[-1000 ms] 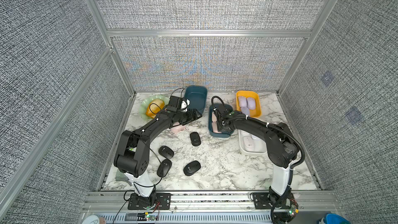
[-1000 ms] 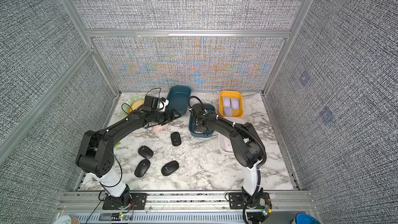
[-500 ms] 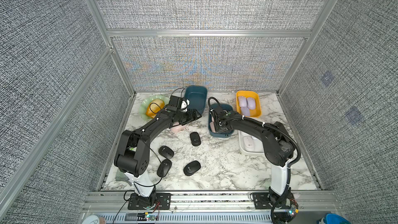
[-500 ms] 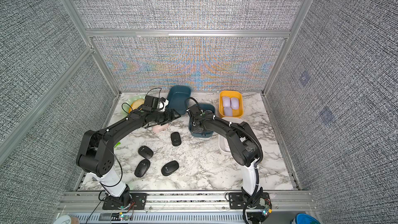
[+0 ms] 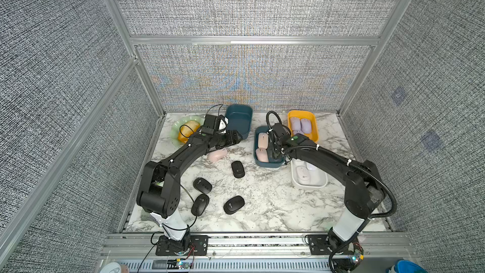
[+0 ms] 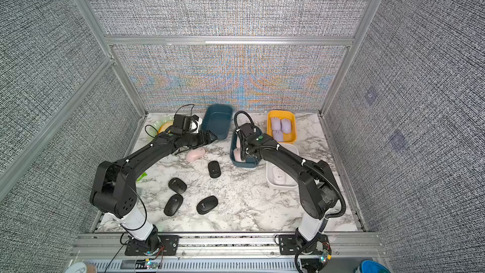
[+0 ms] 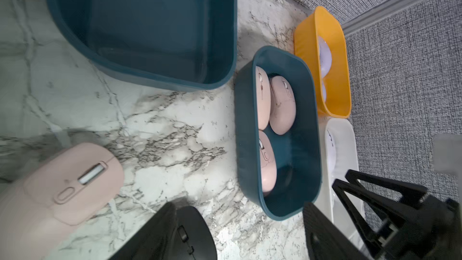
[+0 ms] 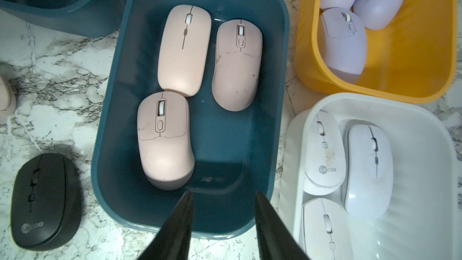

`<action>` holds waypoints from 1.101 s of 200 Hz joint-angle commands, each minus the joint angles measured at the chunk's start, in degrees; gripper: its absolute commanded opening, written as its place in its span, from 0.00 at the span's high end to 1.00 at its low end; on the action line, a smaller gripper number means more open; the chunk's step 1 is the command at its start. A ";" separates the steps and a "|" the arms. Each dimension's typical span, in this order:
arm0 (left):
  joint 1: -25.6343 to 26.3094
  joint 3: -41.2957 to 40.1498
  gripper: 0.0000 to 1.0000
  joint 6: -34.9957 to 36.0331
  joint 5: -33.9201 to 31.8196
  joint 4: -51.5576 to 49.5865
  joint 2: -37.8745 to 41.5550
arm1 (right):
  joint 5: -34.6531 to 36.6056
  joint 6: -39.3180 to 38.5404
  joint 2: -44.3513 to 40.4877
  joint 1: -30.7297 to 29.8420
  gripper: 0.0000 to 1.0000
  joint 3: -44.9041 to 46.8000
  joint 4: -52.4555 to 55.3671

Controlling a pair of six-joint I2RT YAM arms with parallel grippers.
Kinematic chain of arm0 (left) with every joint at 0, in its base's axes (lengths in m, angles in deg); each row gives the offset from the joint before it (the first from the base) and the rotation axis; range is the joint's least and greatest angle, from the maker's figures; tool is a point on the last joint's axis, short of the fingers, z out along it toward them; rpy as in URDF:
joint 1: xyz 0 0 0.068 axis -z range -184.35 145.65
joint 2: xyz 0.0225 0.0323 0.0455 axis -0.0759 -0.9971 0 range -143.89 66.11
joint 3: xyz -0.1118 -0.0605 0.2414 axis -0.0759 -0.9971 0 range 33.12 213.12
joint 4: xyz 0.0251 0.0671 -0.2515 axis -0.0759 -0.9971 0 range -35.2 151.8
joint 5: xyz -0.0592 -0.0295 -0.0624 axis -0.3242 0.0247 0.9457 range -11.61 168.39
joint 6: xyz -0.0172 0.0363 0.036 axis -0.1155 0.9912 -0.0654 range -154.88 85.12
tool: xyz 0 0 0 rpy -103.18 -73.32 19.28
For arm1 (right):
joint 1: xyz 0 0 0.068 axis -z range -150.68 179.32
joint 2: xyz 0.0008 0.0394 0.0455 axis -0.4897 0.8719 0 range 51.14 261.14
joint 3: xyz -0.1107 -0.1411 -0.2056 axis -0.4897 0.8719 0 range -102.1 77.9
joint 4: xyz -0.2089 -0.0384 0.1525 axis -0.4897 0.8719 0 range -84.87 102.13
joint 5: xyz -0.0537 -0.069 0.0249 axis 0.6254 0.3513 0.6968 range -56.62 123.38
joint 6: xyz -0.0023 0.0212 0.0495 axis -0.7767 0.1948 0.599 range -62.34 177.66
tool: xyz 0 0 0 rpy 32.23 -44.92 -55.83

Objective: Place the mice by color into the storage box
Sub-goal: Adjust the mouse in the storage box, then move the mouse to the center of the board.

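Pink mouse trio (image 8: 183, 51) in right wrist view (two from above)

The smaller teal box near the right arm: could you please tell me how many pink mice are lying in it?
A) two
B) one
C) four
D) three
D: the right wrist view shows three pink mice inside the smaller teal box, while a fourth pink mouse lies outside on the table.

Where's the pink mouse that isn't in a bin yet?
In both top views the loose pink mouse lies on the marble table, on the robot's left side, between the large empty teal bin and the nearest black mouse.
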 commanded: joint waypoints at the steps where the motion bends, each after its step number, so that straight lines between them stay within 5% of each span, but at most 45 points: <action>1: -1.56 0.19 0.19 0.49 -1.59 -0.80 -0.47 | -1.66 1.44 -0.04 -0.06 0.52 -0.84 0.54; 96: -6.61 3.91 0.19 2.03 -3.55 -5.30 -10.94 | -6.58 2.68 5.69 -2.41 0.40 -8.36 0.01; 158: -6.85 3.77 0.16 6.10 -15.98 -4.71 -11.30 | -6.14 2.14 2.56 -3.30 0.33 -5.81 0.09; 220: -6.70 3.59 0.15 3.60 -13.79 -6.12 -15.03 | -2.98 1.61 -5.06 -3.62 0.31 -0.69 -0.78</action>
